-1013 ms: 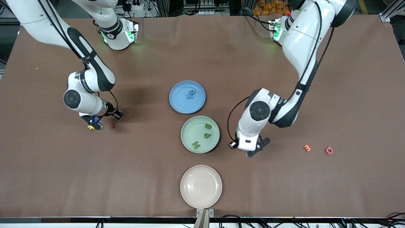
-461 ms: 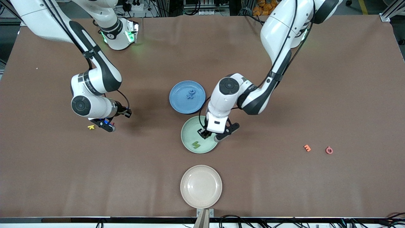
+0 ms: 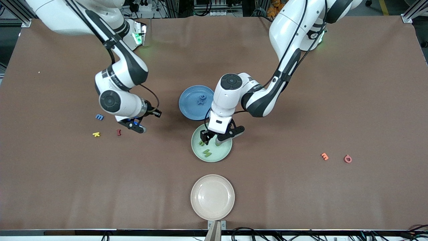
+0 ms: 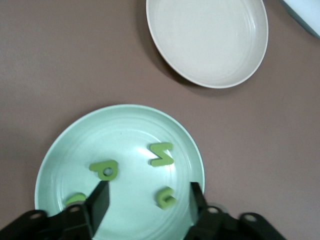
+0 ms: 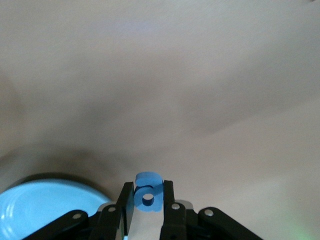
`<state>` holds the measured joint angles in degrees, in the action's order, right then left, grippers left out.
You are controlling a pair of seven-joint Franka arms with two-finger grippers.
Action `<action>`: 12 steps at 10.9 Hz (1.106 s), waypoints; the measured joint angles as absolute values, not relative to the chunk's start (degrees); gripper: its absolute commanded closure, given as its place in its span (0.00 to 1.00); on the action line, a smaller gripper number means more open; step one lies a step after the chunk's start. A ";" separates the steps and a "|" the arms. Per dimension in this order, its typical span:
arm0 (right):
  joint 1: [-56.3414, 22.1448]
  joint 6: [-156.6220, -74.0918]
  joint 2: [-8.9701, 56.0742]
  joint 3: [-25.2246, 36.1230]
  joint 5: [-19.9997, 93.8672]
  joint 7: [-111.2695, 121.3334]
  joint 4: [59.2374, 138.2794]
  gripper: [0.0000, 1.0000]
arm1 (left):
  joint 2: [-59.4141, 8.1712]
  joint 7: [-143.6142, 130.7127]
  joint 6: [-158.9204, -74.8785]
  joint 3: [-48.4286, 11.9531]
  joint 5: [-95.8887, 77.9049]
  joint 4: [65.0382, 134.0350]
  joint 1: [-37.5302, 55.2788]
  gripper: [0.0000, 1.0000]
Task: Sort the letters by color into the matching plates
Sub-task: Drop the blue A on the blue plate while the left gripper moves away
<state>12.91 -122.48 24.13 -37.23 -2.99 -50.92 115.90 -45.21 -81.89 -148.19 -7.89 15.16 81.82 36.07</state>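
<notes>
My left gripper (image 3: 211,139) hangs open just over the pale green plate (image 3: 221,152). In the left wrist view its gripper (image 4: 148,200) straddles a small green letter (image 4: 165,198) that lies loose in the green plate (image 4: 130,135), touching neither finger. Several green letters lie in that plate, among them one (image 4: 105,170) with a round hole and a zigzag one (image 4: 161,153). My right gripper (image 3: 137,127) is up over bare table toward the right arm's end from the blue plate (image 3: 189,103). It is shut on a blue letter (image 5: 148,192). Two blue letters (image 3: 201,99) lie in the blue plate. Another blue letter (image 3: 99,116) lies on the table.
A beige-pink plate (image 3: 212,196) sits nearest the front camera. A yellow letter (image 3: 96,134) and a dark red letter (image 3: 118,132) lie on the table near my right gripper. An orange letter (image 3: 324,156) and a pink letter (image 3: 347,158) lie toward the left arm's end.
My left gripper swung from beside the green plate to over it and opened, dropping a green letter in. My right gripper rose with the blue letter and moved toward the blue plate.
</notes>
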 measured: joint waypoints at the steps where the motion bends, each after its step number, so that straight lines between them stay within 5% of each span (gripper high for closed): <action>1: 11.76 -123.72 24.47 -37.76 -2.66 -52.37 115.92 1.00 | -45.04 -81.89 -147.27 -7.55 15.51 81.58 35.85 0.00; 9: -3.54 -137.32 31.22 -38.80 -2.30 -72.55 115.98 1.00 | -40.18 -60.38 -129.94 -7.28 16.06 84.49 20.44 0.00; 12: -5.05 -137.42 32.50 -38.93 -2.32 -72.80 116.05 1.00 | -29.00 -59.30 -151.70 -9.30 16.16 106.83 15.26 0.00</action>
